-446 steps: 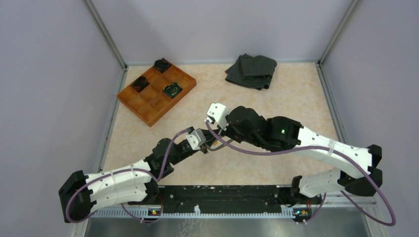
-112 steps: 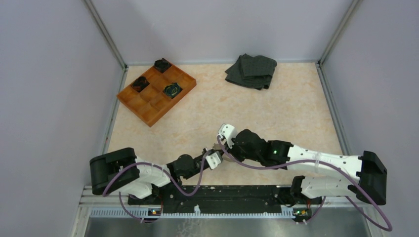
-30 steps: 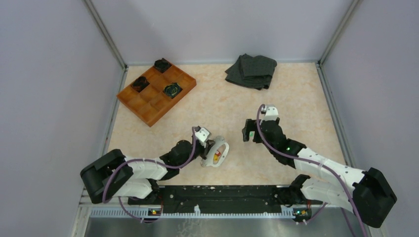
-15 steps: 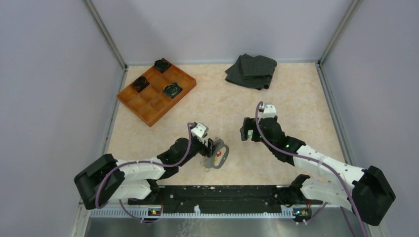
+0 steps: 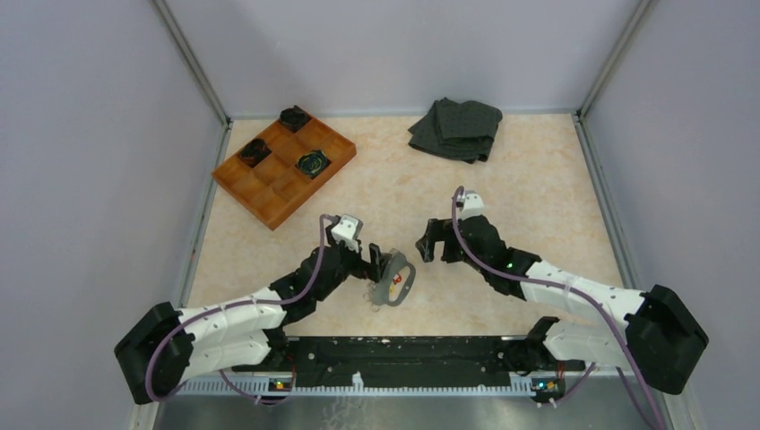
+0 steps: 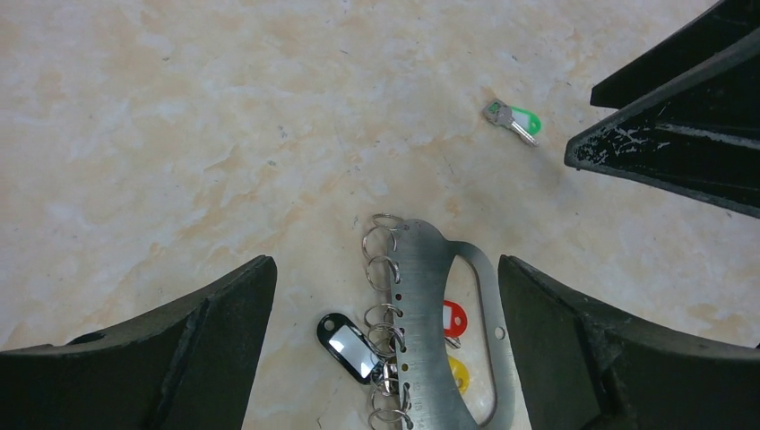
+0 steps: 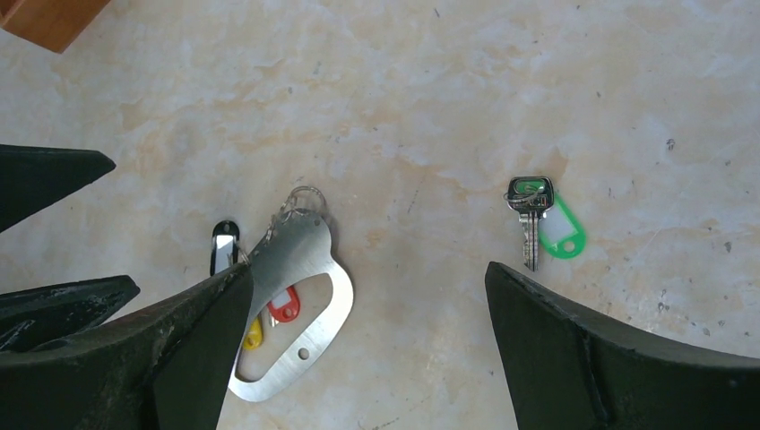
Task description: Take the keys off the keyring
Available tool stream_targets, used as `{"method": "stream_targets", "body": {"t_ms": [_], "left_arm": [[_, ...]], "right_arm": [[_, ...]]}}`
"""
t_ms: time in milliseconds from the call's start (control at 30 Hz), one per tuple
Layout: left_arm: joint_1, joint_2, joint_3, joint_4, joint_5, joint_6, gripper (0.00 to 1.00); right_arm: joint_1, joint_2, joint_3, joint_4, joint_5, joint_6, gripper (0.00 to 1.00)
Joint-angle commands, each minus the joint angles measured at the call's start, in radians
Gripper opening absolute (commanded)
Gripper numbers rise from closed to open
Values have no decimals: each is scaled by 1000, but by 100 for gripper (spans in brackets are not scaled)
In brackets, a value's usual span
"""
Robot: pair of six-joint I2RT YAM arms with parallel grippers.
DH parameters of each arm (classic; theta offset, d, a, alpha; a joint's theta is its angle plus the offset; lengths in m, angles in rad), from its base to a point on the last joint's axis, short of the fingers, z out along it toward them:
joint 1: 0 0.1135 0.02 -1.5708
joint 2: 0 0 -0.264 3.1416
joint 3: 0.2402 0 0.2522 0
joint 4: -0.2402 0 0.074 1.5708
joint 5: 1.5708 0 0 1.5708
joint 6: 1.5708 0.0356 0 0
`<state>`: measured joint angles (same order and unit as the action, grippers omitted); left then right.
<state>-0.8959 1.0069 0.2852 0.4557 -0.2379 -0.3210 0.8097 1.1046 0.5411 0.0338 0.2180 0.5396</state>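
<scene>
Far-left corner: orange tray, black round objects in three compartments. The keyring with keys lies toward the near edge of the surface, with the green-tagged key apart. Both arms reach low, left gripper and right gripper wide open, empty.

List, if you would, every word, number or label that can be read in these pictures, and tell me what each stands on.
No legible text anywhere in these views.
Green-tagged key: faint marks on its head, too small to read.
Black tag: its white insert looks blank.
Red tag: a white patch, nothing readable.
</scene>
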Motion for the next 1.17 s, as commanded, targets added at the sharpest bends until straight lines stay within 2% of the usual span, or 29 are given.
{"method": "stream_targets", "body": {"t_ms": [0,300,1133], "left_arm": [[5,-43,72,-146,-41,-68,99],[5,-58,154,-292,-67,-109,99],[5,-14,183,-315,-107,-111,99]], "right_arm": [[9,-15,-10,62,7,15,99],[9,-46,10,37,35,-34,99],[9,-97,28,-13,79,-68,99]]}}
